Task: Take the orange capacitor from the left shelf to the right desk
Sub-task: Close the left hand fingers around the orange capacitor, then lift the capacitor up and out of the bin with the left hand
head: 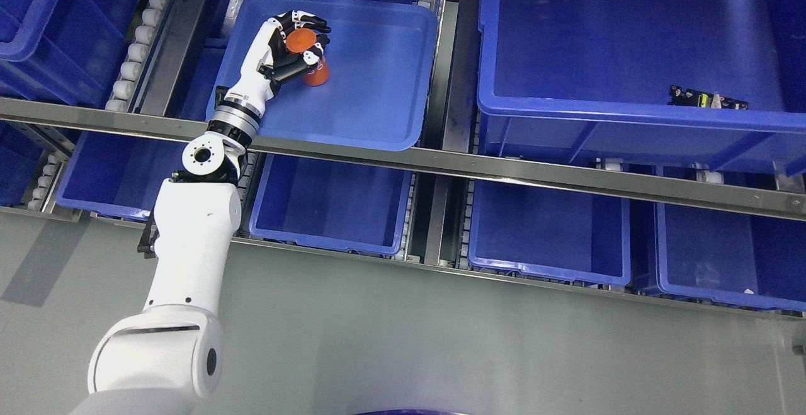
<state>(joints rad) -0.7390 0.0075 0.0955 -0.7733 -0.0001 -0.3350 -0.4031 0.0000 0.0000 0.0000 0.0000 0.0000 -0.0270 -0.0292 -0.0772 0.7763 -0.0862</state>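
An orange capacitor (308,56), a small cylinder, stands in a shallow blue tray (378,87) on the upper shelf level. My left hand (296,43) reaches into the tray from the lower left, and its black and white fingers (313,23) are curled around the capacitor's top and side. The capacitor's lower end still shows below the hand, close to the tray floor. My right hand is out of the picture.
A large deep blue bin (630,50) at the upper right holds a small dark component (708,98). A steel shelf rail (504,172) crosses the view under the tray. Several blue bins (327,213) sit on the lower level. Grey floor (441,352) lies in front.
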